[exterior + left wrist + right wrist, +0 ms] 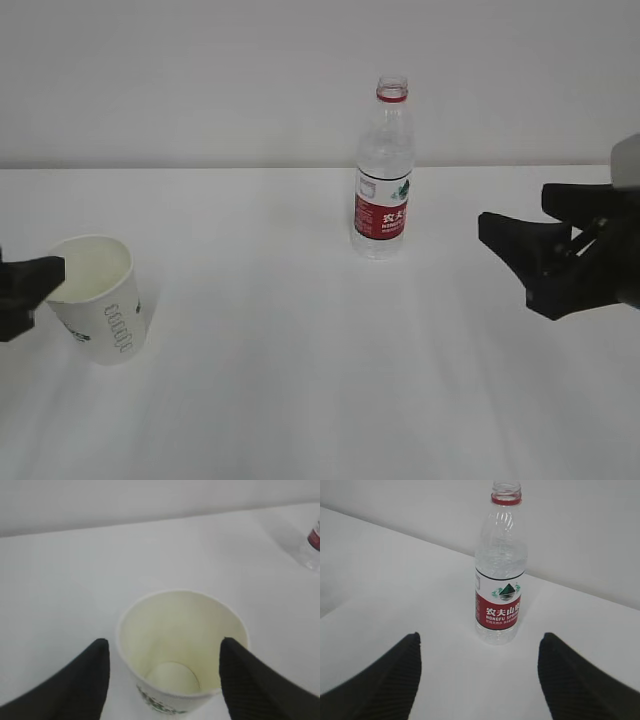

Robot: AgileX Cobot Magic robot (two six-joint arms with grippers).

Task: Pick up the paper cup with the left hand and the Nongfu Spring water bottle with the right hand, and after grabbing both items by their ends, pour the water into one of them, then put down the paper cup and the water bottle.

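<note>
The water bottle [499, 570] carries a red-and-white label with white Chinese characters, the Latin letters "NONGFU SPRI" below them, and a small green mountain mark above; a red ring sits round its uncapped neck. It stands upright on the white table [300, 380], toward the back and right of centre. The paper cup [100, 298] stands upright at the front left; its side shows a dark vertical line of lettering too small to read.

The left gripper [162, 680] is low at the table's left edge, jaws spread to either side of the cup, and whether they touch it I cannot tell. The right gripper [480, 677] hangs at the right, level and pointed at the bottle, jaws spread, well apart from it.

The left wrist view looks most directly into the cup: pale, seemingly dry inside. The right wrist view alone makes the label readable
</note>
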